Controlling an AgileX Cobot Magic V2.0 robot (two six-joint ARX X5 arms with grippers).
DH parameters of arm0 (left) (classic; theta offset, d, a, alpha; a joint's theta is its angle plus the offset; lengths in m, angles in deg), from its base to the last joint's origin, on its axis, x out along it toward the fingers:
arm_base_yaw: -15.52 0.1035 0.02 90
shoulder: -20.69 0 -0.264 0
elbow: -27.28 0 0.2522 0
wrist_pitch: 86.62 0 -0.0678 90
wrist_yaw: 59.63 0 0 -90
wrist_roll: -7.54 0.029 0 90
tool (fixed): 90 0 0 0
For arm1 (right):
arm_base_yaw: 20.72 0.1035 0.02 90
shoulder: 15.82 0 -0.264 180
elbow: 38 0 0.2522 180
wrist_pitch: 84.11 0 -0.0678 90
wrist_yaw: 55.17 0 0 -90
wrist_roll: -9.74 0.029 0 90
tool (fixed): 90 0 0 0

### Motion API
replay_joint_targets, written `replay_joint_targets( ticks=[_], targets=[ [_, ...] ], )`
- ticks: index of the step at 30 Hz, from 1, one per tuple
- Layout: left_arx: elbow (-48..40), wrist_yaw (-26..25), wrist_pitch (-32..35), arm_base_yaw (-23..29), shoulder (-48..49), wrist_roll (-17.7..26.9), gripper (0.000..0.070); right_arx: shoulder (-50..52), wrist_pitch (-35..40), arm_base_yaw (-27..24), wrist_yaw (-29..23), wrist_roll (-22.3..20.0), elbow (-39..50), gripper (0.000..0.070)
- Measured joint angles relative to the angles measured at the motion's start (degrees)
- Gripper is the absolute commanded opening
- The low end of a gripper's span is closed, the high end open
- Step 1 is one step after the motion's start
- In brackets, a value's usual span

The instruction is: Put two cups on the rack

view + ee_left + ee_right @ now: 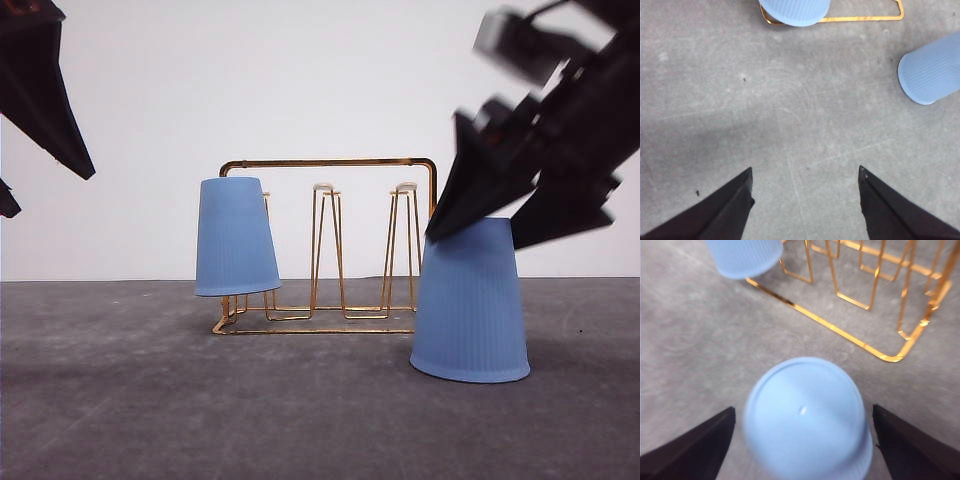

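One light blue ribbed cup (237, 237) hangs upside down, slightly tilted, on the left prong of the gold wire rack (330, 162). The other cup (470, 305) stands upside down on the table, in front of the rack's right end. My right gripper (472, 238) is open, with a finger on each side of this cup's top. From the right wrist, the cup's closed base (807, 415) lies between the spread fingers of the right gripper (803, 409). My left gripper (52, 192) is raised at the far left and is open (805, 171) over bare table.
The rack's middle prong (324, 188) and right prong (405, 187) carry nothing. The left wrist view shows the hung cup (795, 10), the rack's base wire (865, 19) and the standing cup (932, 72). Grey table (150, 400) stretches ahead, with a white wall behind.
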Motion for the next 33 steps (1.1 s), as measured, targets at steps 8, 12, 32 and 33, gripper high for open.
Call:
replay_joint_targets(
  ticks=[8, 12, 32, 33],
  targets=[
    [0.0, 0.0, 0.0, 0.0, 0.0, -1.1, 0.0383, -4.3, 1.0, 0.4, -0.1, 1.2, -0.4, 0.035],
    [0.0, 0.0, 0.1, 0.0, 0.0, -1.2, 0.0383, -2.1, -8.2, 0.4, -0.1, 3.3, -3.8, 0.035],
    [0.0, 0.0, 0.1, 0.0, 0.0, -1.2, 0.0383, -1.8, -17.1, 0.4, -10.6, 3.8, -32.4, 0.0351],
    [0.0, 0.0, 0.1, 0.0, 0.0, -1.2, 0.0383, -2.4, -16.0, 0.4, -10.6, 3.8, -32.4, 0.0351]
  ],
)
